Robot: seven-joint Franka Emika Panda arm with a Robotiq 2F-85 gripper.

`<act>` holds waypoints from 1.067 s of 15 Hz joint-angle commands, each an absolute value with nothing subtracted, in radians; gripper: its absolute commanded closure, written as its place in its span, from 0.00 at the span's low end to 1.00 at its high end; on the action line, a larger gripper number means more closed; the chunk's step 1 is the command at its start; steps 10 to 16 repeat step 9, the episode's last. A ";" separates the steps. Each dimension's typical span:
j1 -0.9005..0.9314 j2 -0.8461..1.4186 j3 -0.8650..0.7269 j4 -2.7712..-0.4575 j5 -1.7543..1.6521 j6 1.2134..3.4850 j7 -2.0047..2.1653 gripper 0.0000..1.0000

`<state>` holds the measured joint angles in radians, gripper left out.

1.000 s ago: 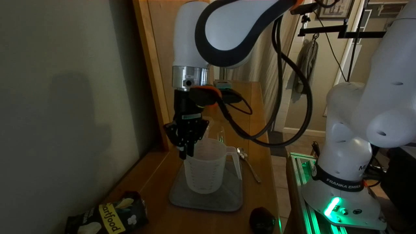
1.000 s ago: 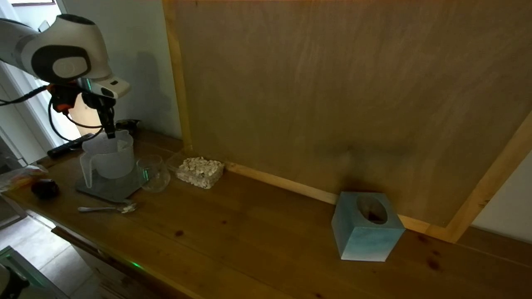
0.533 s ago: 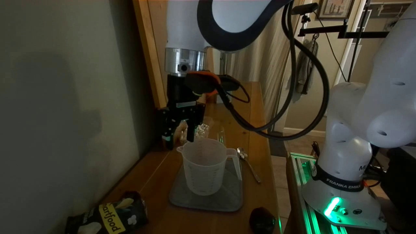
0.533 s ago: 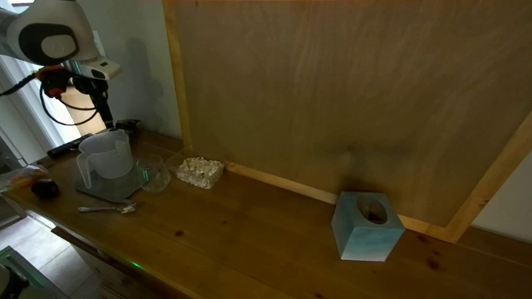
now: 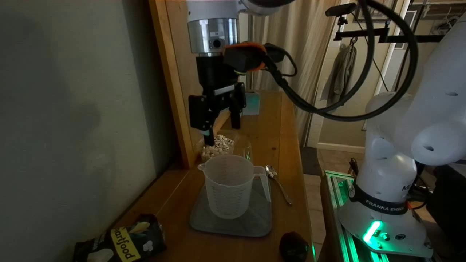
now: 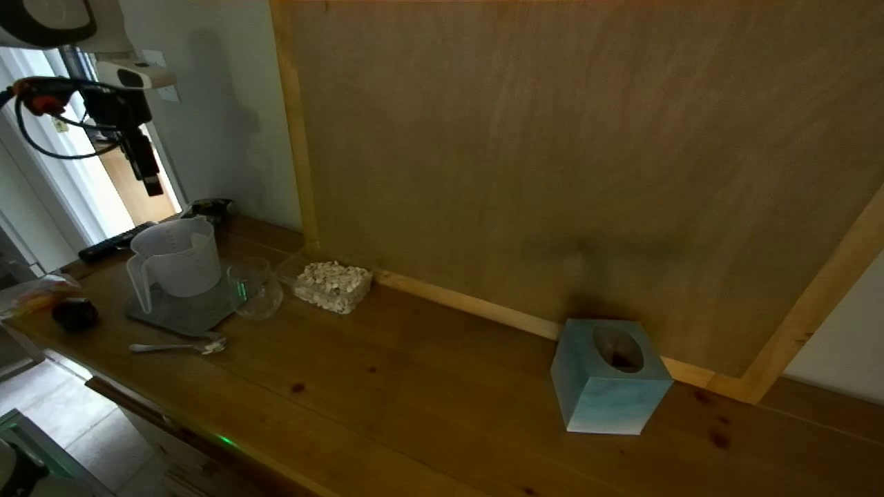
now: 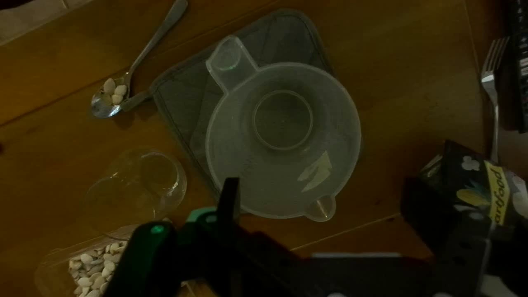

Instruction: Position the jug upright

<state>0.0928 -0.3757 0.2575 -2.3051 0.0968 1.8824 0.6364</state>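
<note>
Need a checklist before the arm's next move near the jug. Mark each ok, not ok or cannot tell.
Jug upright on the grey pad: ok.
Gripper open and holding nothing: ok.
Gap between gripper and jug: ok, seen in both exterior views.
Clear glass apart from the jug: ok in the wrist view.
Spoon off the pad's corner tab: cannot tell, they meet in the wrist view.
Jug empty: cannot tell, a pale patch shows at its wall.

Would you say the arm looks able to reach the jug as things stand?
Probably yes: the open end effector hangs higher than the upright jug, with nothing visible between them.
</note>
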 commanded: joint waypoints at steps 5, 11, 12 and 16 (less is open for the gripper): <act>0.096 -0.393 0.255 -2.284 0.095 1.834 0.625 0.00; 0.096 -0.394 0.255 -2.284 0.095 1.834 0.623 0.00; 0.096 -0.394 0.255 -2.284 0.095 1.834 0.623 0.00; 0.096 -0.394 0.255 -2.284 0.095 1.834 0.623 0.00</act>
